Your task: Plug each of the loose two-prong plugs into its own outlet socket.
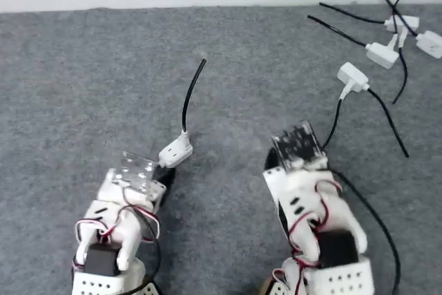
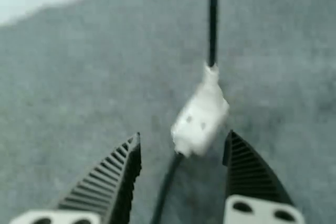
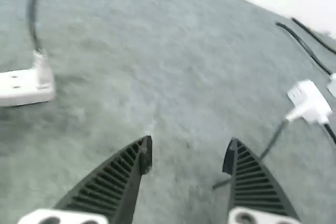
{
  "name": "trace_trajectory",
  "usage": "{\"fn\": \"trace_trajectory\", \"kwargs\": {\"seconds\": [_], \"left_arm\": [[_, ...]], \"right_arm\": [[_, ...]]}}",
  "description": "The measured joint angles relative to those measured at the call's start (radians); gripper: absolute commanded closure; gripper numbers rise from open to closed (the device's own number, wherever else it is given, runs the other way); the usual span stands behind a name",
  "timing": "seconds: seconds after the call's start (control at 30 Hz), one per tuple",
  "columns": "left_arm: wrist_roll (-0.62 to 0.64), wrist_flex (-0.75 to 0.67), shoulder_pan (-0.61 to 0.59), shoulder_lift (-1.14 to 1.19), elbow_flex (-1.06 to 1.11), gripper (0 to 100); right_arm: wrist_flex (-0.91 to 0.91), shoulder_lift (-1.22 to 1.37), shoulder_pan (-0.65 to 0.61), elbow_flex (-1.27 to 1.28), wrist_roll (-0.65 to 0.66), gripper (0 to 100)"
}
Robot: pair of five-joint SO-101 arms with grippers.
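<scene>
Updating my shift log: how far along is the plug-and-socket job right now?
Done: two joined pairs are visible, one left and one right of the middle. In hand: nothing gripped; the left gripper is open with a white connector between its tips, the right gripper open over bare carpet. Left: any pairing not yet made in the far right cluster.

White cord ends on the grey surface (image 1: 83, 67). We mark the socket (image 1: 175, 150) (image 2: 199, 116), a white block with two small holes in its upper face, lying flat left of the middle, toward the near edge. Its black cord (image 1: 188, 98) curves toward the far edge. A plug joined to a socket lies right of the middle, with black cord trailing toward the right edge. Three more white pieces (image 1: 382, 54) lie close together in the far right corner, their black cords crossing. We cannot tell plugs from sockets there.
</scene>
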Motion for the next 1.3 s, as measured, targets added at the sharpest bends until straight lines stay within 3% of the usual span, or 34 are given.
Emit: {"fn": "trace_trajectory", "kwargs": {"seconds": [0.23, 0.4, 0.73, 1.13, 1.3], "left_arm": [[0.0, 0.207, 0.091, 0.0, 0.011, 75], [0.0, 0.239, 0.068, 0.0, 0.011, 75], [0.0, 0.322, -0.075, 0.0, 0.011, 75], [0.0, 0.322, -0.157, 0.0, 0.011, 75], [0.0, 0.322, -0.157, 0.0, 0.011, 75]], "right_arm": [[-0.023, -0.316, 0.064, 0.405, 0.0, 78.6], [-0.032, -0.239, 0.124, 0.416, 0.002, 78.6], [0.218, -0.239, 0.157, 0.417, 0.005, 78.6], [0.222, -0.313, 0.563, 0.416, 0.005, 78.4], [0.221, -0.313, 0.647, 0.416, 0.005, 78.5]]}}
